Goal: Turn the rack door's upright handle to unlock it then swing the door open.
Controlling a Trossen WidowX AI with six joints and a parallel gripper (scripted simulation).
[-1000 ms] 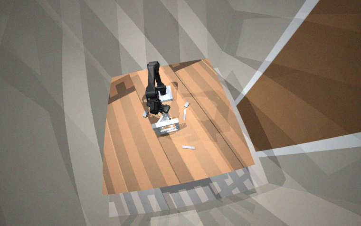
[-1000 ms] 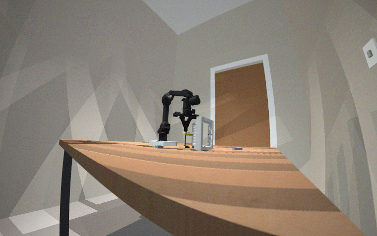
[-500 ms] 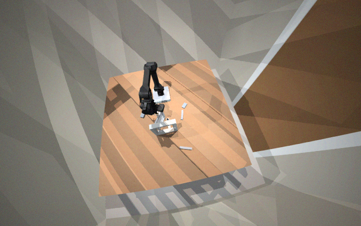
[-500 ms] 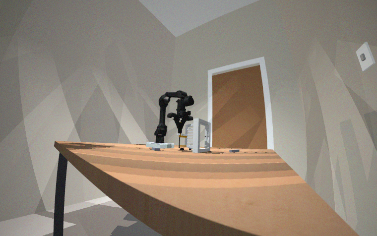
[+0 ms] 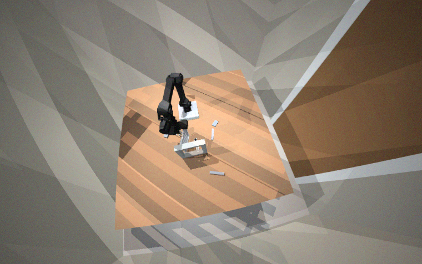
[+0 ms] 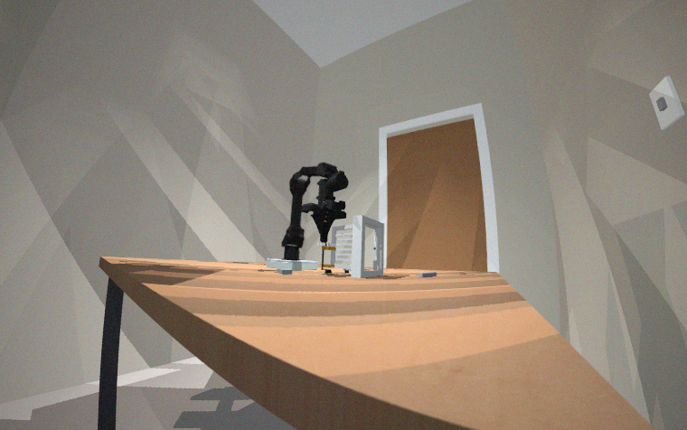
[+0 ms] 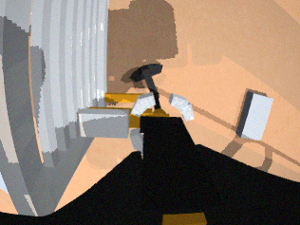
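Observation:
The white slatted door [image 5: 185, 137] [image 6: 343, 247] [image 7: 71, 70] stands swung out from the white upright frame [image 5: 194, 143] [image 6: 357, 247], roughly square to it; I cannot read the exact angle. Orange brackets [image 6: 328, 248] [image 7: 125, 98] join the door to its thin black upright handle [image 6: 323, 259] [image 7: 153, 91]. My gripper [image 6: 324, 241] [image 7: 166, 157] points down and is open around the upper part of the handle, beside the door's slats. The wrist view shows the handle's lower end running off below the fingertips. In the top view the arm hides the gripper.
Small pale blocks lie on the wooden table [image 5: 149, 198] [image 6: 405, 334]: two to the right of the door [image 5: 215, 123] [image 5: 212, 134], one beyond the frame [image 5: 216, 173], one beside the arm [image 5: 165, 136] [image 6: 284, 271]. The arm stands on a white base plate [image 5: 193, 115] [image 6: 308, 265].

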